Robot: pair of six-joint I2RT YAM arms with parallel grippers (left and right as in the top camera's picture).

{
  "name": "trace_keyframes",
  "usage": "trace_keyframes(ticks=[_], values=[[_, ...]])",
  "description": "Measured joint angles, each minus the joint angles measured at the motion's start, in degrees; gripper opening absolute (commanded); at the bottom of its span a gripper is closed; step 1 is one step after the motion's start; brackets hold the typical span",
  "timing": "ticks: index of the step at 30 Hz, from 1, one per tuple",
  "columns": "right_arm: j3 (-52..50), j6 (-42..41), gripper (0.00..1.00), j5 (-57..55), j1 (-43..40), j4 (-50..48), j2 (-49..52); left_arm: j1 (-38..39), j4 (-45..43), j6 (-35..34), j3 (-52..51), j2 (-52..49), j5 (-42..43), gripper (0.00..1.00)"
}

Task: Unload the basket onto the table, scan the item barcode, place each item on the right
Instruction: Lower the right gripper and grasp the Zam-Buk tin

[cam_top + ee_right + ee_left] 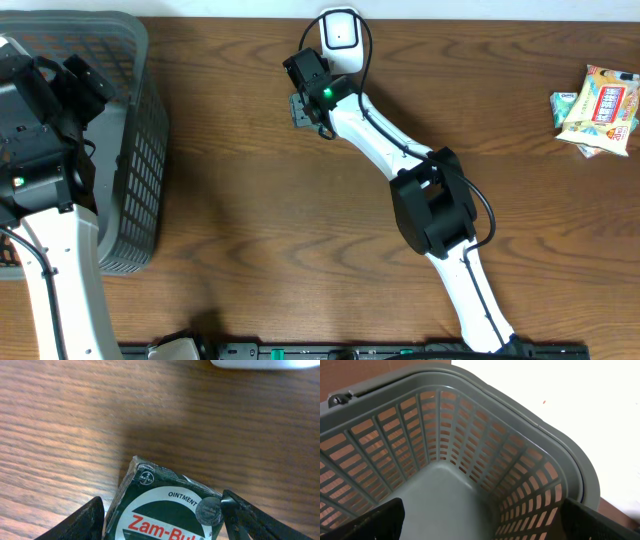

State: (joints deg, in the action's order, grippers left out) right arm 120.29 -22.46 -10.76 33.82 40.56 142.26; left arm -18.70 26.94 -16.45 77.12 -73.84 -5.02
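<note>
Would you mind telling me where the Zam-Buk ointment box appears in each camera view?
Overhead: the ointment box is top centre, held by the right gripper, just below and left of the white scanner.
Left wrist: not in it; only the grey basket shows.
Right wrist: the box is bottom centre, between the fingers.
Shared landmark: the white scanner, at the right wrist view's top edge.

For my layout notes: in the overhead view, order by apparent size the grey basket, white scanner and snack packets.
1. Grey basket, largest by far.
2. Snack packets.
3. White scanner, smallest.
</note>
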Motion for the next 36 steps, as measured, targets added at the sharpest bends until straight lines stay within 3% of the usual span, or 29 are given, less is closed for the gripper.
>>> trace_keyframes(ticks=[9,13,15,19,21,23,36], values=[[0.42,0.11,0.69,-0.98,-0.04,7.15,-0.68,0.00,0.00,0.00,0.00,0.00,0.02,0.98],[0.44,2.95,0.60,-1.20,-0.17,11.23,-1.18,0.00,0.00,0.00,0.00,0.00,0.00,0.98],[0.39,3.82,0.64,-1.01,-0.22,13.07,-1.55,0.00,0.00,0.00,0.00,0.00,0.00,0.98],[-0.52,3.43,0.82,0.04,-0.28,15.39,-3.08,0.00,0.00,0.00,0.00,0.00,0.02,0.98],[-0.87,2.73,0.87,0.50,-0.44,15.82,-4.26,0.00,0.00,0.00,0.00,0.00,0.00,0.98],[-0.90,2.08,0.99,0.81,-0.74,16.13,-5.73,0.00,0.00,0.00,0.00,0.00,0.00,0.98],[-0.92,-3.30,0.99,6.62,-2.25,19.47,-9.11,0.00,0.00,0.00,0.00,0.00,0.00,0.98]])
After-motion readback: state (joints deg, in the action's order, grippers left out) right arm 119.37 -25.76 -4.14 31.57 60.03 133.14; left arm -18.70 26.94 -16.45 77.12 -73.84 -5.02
